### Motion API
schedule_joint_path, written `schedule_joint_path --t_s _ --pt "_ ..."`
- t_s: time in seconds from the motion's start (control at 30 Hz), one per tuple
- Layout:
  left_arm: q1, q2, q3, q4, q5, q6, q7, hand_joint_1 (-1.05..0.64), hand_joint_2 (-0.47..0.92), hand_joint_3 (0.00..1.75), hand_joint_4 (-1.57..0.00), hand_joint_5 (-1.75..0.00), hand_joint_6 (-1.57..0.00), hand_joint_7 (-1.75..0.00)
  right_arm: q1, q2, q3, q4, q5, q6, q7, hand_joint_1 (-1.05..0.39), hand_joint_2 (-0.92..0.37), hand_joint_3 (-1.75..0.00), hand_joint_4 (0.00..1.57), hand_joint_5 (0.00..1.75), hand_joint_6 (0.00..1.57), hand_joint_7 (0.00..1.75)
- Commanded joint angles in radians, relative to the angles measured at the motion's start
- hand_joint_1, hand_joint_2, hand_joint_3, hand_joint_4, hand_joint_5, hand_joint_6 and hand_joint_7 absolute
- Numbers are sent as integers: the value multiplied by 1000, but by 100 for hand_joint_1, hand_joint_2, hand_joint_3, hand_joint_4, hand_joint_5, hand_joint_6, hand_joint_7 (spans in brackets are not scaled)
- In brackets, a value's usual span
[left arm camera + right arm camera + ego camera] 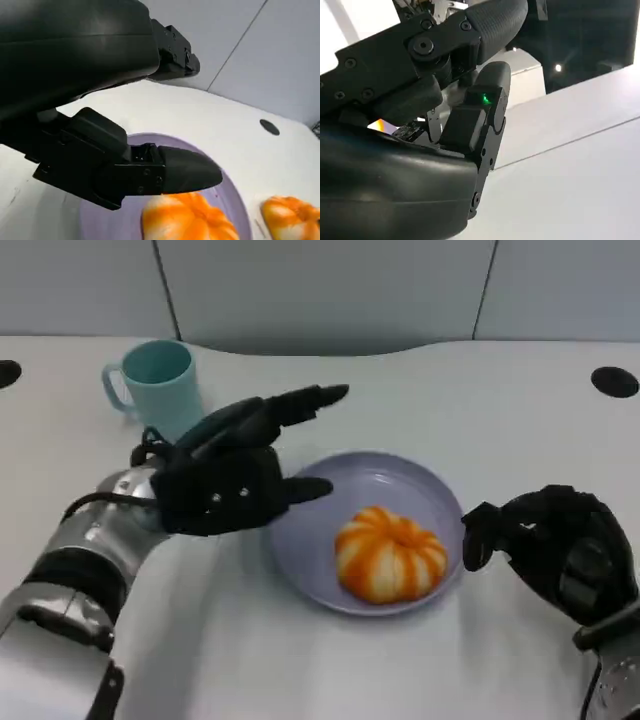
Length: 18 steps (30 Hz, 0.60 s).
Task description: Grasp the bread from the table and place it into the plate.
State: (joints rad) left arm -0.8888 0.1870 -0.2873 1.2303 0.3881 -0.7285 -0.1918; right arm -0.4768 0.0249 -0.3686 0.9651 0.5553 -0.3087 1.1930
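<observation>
White table [300, 660] here, smooth and a bit glossy, with a curved back edge, a dark round hole near each far corner, and grey wall panels right behind it. The bread [390, 553] is already sitting in the plate [330, 480], toward the side nearer the right hand. It's a round orange and white striped bun, pretty much a dome, so there's no real long axis or pointing direction to speak of; the stripes fan out from the top centre. The plate is a shallow lavender dish and the bun is all that's in it. A light teal mug [160, 382] stands upright at the back left, handle facing left, well apart from the plate, can't see inside it. The left hand [235, 475] hovers over the plate's left rim with fingers stretched out and apart, holding nothing. The right hand [555, 545] sits just beside the plate's right edge, fingers curled in with nothing in them.
</observation>
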Motion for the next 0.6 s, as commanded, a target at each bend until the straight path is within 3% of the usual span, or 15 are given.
schedule_joint_path --t_s 0.03,0.13,0.27,0.47,0.5,0.57,0.6 --pt "105 25 110 -55 -187 -81 -201 -105 92 68 -5 -3 -7 -1 -3 -3 1 -5 0 -10 6 -51 -84 0 71 138 122 1" --pt "224 -6 239 -136 -434 -51 -417 -105 92 61 -10 -6 -10 -3 -3 3 -2 -7 -2 -24 -10 -52 -84 0 72 141 124 2" --pt "355 -46 365 -250 -681 87 -612 -105 92 67 -26 -18 -16 -6 -9 -8 -4 1 2 -5 -6 -53 -83 0 72 142 124 2" --pt "456 -75 446 -346 -795 200 -669 -105 92 73 -31 -25 -19 -7 -10 -22 -7 4 1 4 -8 -53 -83 0 73 141 124 2" --pt "502 -94 475 -375 -840 254 -659 -105 92 68 -55 -44 -39 -15 -9 -33 -8 4 -3 9 -14 -54 -83 0 73 140 124 2" --pt "566 -123 510 -430 -896 329 -647 -105 92 60 -64 -81 -63 -22 -5 -48 -7 -1 -8 17 -25 -55 -82 0 74 139 125 3" --pt "578 -128 514 -450 -900 348 -643 -105 92 59 -65 -88 -67 -23 -3 -50 -6 -4 -9 20 -29 -55 -82 0 74 139 126 3"
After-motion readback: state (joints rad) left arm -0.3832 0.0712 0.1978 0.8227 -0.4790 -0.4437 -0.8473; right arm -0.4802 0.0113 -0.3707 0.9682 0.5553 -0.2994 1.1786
